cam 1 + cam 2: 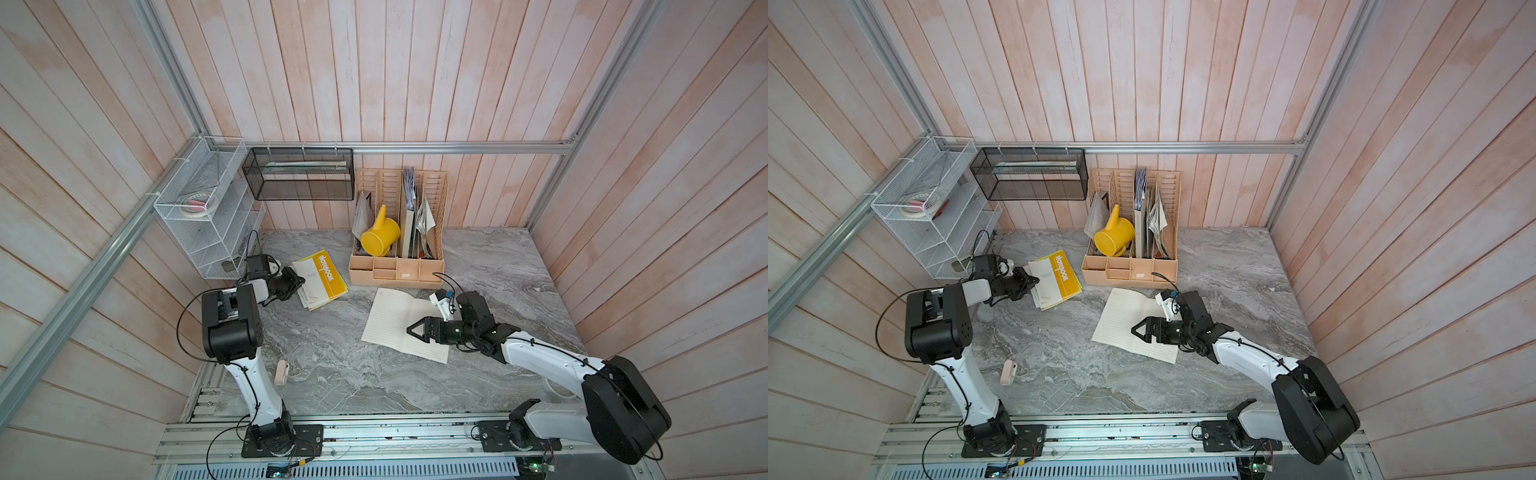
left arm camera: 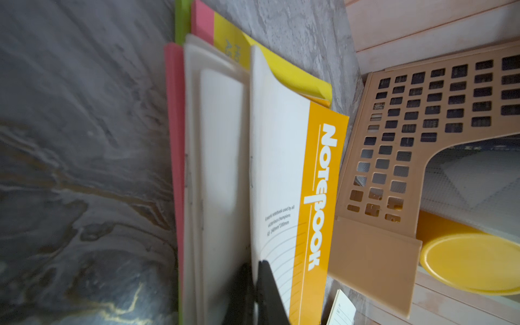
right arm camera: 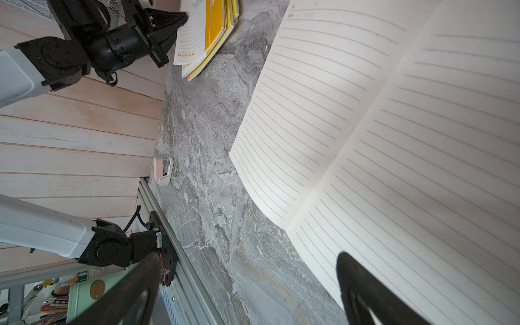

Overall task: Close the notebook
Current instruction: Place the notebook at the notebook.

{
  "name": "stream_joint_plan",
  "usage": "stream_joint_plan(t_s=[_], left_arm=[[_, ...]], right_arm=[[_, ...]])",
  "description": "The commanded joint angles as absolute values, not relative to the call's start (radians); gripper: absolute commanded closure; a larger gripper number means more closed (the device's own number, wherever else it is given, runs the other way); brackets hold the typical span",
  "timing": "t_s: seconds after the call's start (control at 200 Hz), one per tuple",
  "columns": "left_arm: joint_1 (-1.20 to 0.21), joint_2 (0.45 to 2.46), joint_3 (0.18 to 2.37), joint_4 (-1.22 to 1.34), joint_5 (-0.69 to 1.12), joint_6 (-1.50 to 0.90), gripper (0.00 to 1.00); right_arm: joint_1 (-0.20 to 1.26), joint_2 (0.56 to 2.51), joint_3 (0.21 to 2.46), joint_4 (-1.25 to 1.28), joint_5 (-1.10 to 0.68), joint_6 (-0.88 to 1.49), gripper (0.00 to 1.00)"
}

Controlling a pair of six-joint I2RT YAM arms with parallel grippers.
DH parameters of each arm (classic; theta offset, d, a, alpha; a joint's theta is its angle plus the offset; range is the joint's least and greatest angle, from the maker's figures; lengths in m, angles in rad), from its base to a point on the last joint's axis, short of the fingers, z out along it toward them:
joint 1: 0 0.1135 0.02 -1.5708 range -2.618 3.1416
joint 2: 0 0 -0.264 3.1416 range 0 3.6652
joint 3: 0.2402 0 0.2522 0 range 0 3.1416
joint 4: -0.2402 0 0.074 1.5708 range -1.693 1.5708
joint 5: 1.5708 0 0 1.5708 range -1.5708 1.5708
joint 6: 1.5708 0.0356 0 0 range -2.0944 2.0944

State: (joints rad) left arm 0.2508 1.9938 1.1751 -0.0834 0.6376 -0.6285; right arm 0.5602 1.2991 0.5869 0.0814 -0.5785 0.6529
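An open notebook (image 1: pixel 395 324) (image 1: pixel 1121 320) (image 3: pixel 365 126) lies flat mid-table, its lined pages facing up. My right gripper (image 1: pixel 415 330) (image 1: pixel 1139 330) (image 3: pixel 244 261) hovers over its near page, jaws wide apart and empty. At the back left a yellow-and-white notebook (image 1: pixel 326 276) (image 1: pixel 1061 276) (image 2: pixel 318 197) (image 3: pixel 213 22) tops a small stack. Its cover is lifted a little off the white pages. My left gripper (image 1: pixel 300 279) (image 1: pixel 1034 279) (image 2: pixel 254 266) is shut on the edge of that cover.
A peach desk organiser (image 1: pixel 397 272) holding a yellow watering can (image 1: pixel 378 237) stands at the back, close to both notebooks. A white wire rack (image 1: pixel 199 208) and a black mesh basket (image 1: pixel 299 174) hang on the walls. A small pink item (image 1: pixel 281 372) lies front left.
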Motion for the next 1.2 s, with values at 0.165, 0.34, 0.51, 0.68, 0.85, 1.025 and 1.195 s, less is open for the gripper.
stream_joint_plan(t_s=[0.165, 0.34, 0.51, 0.68, 0.85, 1.025, 1.195], left_arm=[[0.258, 1.934, 1.144, -0.076, 0.606, -0.641, 0.82], [0.259, 1.892, 1.134, -0.11, 0.586, -0.642, 0.8], [0.259, 1.878, 1.129, -0.131, 0.583, -0.636, 0.78], [0.26, 1.836, 1.119, -0.169, 0.554, -0.636, 0.76], [0.26, 1.759, 1.119, -0.268, 0.448, -0.625, 0.74], [0.26, 1.692, 1.107, -0.292, 0.436, -0.606, 0.74], [0.259, 1.628, 1.087, -0.279, 0.487, -0.623, 0.73]], right_arm=[[0.555, 1.284, 0.584, 0.081, -0.595, 0.652, 0.02], [0.555, 1.29, 0.588, 0.083, -0.604, 0.652, 0.02], [0.555, 1.29, 0.591, 0.081, -0.604, 0.65, 0.02], [0.556, 1.283, 0.586, 0.091, -0.606, 0.662, 0.02], [0.557, 1.279, 0.582, 0.094, -0.611, 0.666, 0.02], [0.559, 1.27, 0.576, 0.101, -0.61, 0.673, 0.02], [0.56, 1.272, 0.571, 0.102, -0.606, 0.676, 0.02]])
